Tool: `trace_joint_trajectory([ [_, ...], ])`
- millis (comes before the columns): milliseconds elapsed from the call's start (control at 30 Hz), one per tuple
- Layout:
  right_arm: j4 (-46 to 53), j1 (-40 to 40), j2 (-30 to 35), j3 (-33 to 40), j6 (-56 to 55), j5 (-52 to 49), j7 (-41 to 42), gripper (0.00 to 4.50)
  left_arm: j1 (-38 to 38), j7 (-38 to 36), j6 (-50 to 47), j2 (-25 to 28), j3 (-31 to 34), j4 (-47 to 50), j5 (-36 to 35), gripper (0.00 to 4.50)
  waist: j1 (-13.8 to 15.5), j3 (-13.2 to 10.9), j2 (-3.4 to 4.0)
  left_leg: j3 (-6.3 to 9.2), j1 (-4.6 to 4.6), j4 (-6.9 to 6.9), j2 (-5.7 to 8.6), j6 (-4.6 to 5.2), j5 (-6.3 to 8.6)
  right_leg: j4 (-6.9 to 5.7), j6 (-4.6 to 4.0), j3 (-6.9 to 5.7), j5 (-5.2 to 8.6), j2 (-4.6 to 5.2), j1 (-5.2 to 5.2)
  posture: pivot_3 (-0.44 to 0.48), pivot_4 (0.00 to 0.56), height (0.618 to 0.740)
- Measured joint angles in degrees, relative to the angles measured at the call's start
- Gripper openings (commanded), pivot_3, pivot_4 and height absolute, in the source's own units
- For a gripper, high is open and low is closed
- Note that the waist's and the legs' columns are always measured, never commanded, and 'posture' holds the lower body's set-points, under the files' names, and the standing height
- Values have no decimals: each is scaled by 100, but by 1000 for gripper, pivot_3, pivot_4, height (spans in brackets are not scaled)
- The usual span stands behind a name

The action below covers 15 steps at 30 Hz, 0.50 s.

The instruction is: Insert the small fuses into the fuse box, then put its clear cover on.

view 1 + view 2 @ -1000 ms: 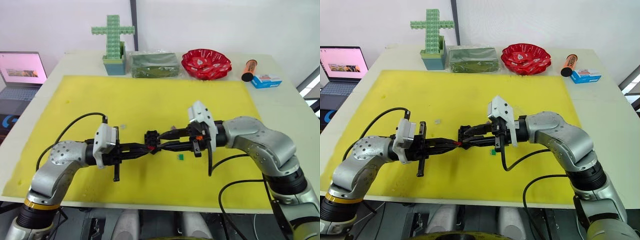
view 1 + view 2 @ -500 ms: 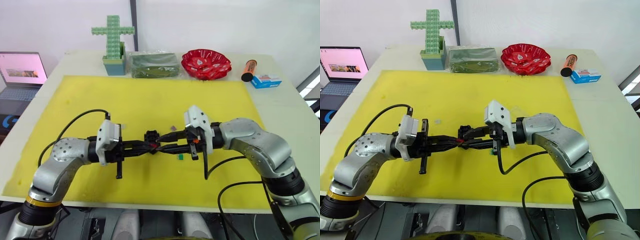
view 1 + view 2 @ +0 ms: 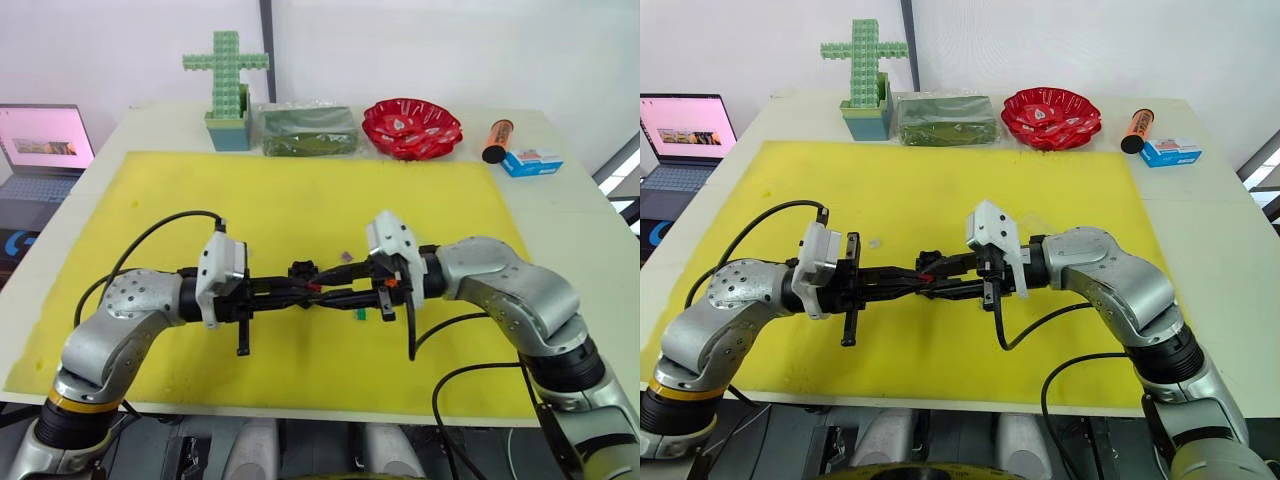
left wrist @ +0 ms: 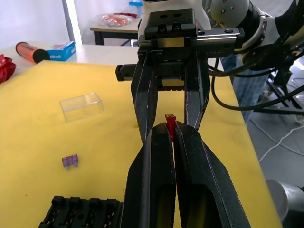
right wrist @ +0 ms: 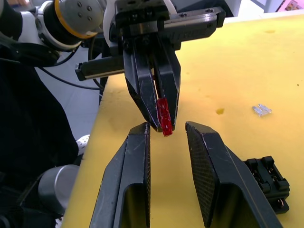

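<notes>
Red fuse [image 5: 164, 117] pinched in my left gripper [image 4: 170, 130], tip between my right gripper's [image 5: 166, 129] spread fingers, above fuse box [image 3: 303, 271].

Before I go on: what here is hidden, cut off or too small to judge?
- Fuse box: cut off by the left wrist view's edge and the left hand, so whether its slots are filled is unclear.
- Red fuse: its blades sit hidden between the left hand's fingers.
- Green fuse: half hidden under the right hand in the head views.
</notes>
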State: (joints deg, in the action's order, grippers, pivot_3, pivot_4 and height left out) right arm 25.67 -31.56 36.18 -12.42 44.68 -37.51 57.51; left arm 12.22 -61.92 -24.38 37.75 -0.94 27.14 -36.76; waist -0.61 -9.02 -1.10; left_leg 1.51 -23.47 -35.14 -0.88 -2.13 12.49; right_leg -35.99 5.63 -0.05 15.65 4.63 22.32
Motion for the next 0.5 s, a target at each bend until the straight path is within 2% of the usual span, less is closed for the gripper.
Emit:
trace_joint_trajectory([
  [467,72,-87,30,205,283,-344,-23,1223,224,246,-380,2,-5,243,-144,0,-3,0,0,1,0,0,0,0,0,-2,1,0,0,-1,0,0,150,740],
  [500,72,-86,30,205,279,-338,-27,1047,238,260,-403,2,-5,249,-148,0,-3,0,0,1,0,0,0,0,0,-2,1,0,0,-2,0,0,150,740],
])
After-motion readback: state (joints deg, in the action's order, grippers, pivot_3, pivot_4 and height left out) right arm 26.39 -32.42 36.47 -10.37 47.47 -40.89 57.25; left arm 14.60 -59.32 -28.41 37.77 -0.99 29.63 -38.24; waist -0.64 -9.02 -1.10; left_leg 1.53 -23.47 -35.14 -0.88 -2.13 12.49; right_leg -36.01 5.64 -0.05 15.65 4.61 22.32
